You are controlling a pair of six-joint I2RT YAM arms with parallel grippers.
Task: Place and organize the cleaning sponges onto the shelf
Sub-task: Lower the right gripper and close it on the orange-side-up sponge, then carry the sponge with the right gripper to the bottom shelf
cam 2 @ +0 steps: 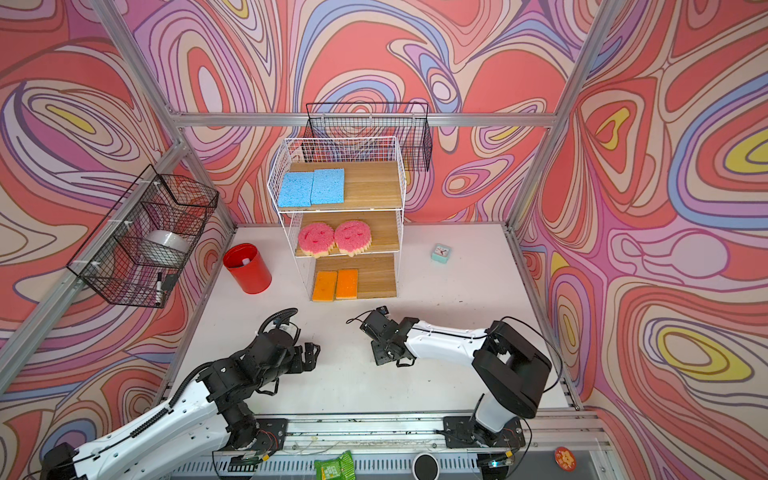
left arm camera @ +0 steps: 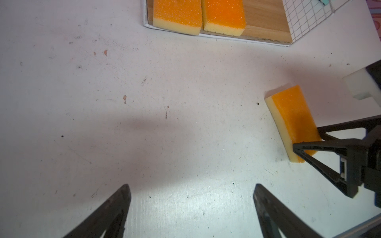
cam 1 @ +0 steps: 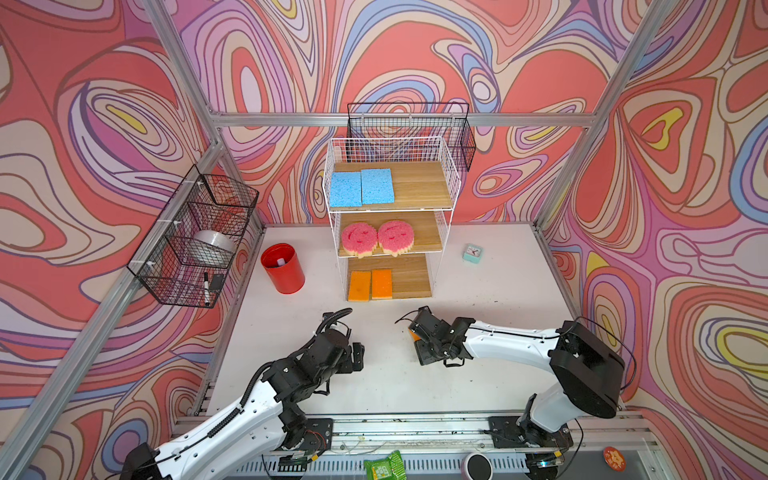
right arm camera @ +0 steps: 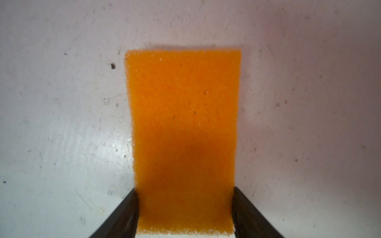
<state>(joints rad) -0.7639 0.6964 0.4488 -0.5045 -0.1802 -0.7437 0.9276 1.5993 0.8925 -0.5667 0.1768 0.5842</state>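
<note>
Grippers, front of table (cam 1: pixel 498 291): left gripper (left arm camera: pixel 191 206) spread wide, empty, over bare tabletop. Right gripper (right arm camera: pixel 185 191) pinches both long edges of the loose orange sponge (right arm camera: pixel 183 123), which lies flat on the table near the shelf (cam 1: pixel 453 183).
Bottom board: two shelved orange sponges (cam 1: pixel 359 285), side by side.
Middle board: two pink smiley sponges (cam 1: pixel 359 237).
Top fenced board: two blue sponges (cam 1: pixel 377 185), touching.

Grainy orange sponge (right arm camera: pixel 183 134) on scuffed matt table (right arm camera: pixel 61 123).
</note>
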